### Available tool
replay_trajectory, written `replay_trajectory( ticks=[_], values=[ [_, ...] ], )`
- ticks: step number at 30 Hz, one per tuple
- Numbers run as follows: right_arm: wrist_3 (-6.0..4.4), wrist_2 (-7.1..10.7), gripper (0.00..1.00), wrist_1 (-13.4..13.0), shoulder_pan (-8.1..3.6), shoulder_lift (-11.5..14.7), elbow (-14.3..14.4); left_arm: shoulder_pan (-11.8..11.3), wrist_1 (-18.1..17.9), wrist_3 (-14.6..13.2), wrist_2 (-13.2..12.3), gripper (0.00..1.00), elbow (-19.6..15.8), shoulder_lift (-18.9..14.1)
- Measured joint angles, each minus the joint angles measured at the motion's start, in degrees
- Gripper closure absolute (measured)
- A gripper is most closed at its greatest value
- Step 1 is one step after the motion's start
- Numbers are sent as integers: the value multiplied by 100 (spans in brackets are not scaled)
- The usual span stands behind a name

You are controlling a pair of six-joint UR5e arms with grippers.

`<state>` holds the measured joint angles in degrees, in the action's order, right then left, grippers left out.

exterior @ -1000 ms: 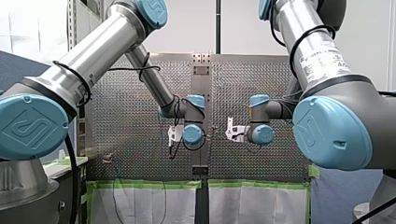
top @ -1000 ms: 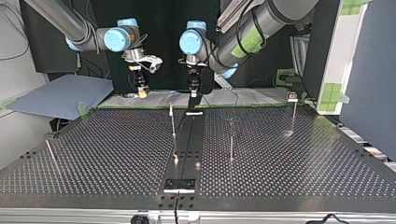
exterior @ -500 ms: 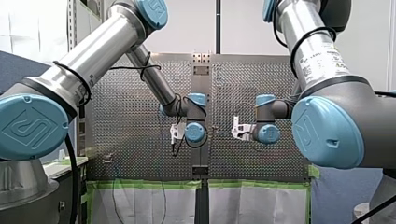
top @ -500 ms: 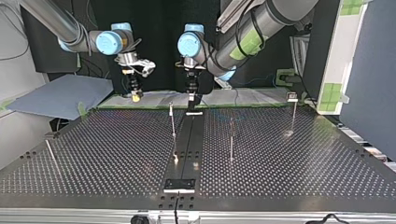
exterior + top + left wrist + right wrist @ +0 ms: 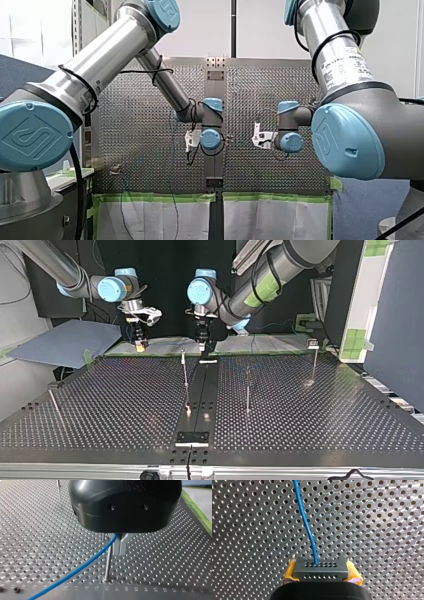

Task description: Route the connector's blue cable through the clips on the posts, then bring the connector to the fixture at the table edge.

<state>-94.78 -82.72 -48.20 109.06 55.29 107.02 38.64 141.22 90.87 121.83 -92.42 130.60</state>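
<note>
In the right wrist view my right gripper (image 5: 321,570) has its yellow pads (image 5: 290,573) shut on a grey connector (image 5: 329,572) with rows of small holes. A blue cable (image 5: 307,525) leaves the connector's face and runs on over the perforated table. In the left wrist view my left gripper (image 5: 120,551) has its metal fingers shut on the blue cable (image 5: 82,566), just above a thin post (image 5: 108,562). In the top view my right gripper (image 5: 140,346) hangs at the far left and my left gripper (image 5: 202,349) over the far middle.
Thin posts stand on the table (image 5: 310,410): one near the middle (image 5: 185,371), one to its right (image 5: 247,390), one at far right (image 5: 315,362), one leaning at the left (image 5: 54,405). A black plate (image 5: 192,438) sits at the near edge.
My right arm has carried the connector toward the top view's left. My left arm has shifted slightly the same way and come a little nearer in the top view. Both grips are unchanged.
</note>
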Motion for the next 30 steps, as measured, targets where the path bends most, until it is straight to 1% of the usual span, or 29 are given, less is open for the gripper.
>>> replay_trajectory(
  ticks=[5,16,21,26,30],
  values=[
    [-13,11,98,49,-35,-6,-62,13,160,59,-9,98,152,85],
    [-59,31,98,96,-152,-29,-161,-32,189,92,-42,98,252,107],
    [-65,39,98,127,-169,-36,-214,-40,184,90,-73,98,274,109],
    [-43,44,98,185,-172,-40,-250,-74,183,95,-102,98,326,116],
    [-36,53,98,186,-171,-48,-254,-86,277,110,-101,98,456,216]
  ],
)
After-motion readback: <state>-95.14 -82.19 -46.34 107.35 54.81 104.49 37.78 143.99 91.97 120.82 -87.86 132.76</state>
